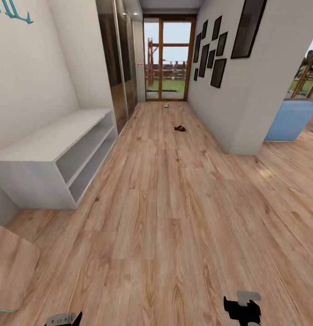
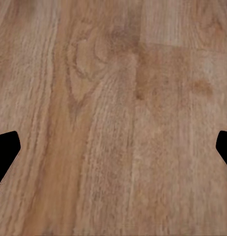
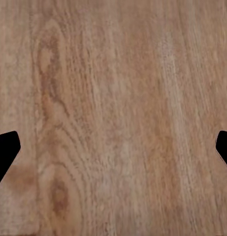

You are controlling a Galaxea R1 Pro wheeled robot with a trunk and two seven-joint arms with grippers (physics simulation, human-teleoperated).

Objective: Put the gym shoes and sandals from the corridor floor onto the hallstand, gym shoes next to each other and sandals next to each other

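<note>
Corridor ahead, nothing in my grasp.
Both my left fingers (image 2: pixel 6 150) and right fingers (image 3: pixel 6 150) spread wide over corridor floor (image 1: pixel 174 217); a sandal (image 1: pixel 180 128) lies far ahead, hallstand (image 1: pixel 47 149) left.

No readable text, label or number anywhere

Below both wide-spread grippers, the left gripper (image 2: pixel 113 147) and the right gripper (image 3: pixel 113 147), lies bare corridor floor (image 1: pixel 165 217), with the hallstand (image 1: pixel 56 154) ahead-left and a white wall corner (image 1: pixel 247 117) ahead-right narrowing the passage.
</note>
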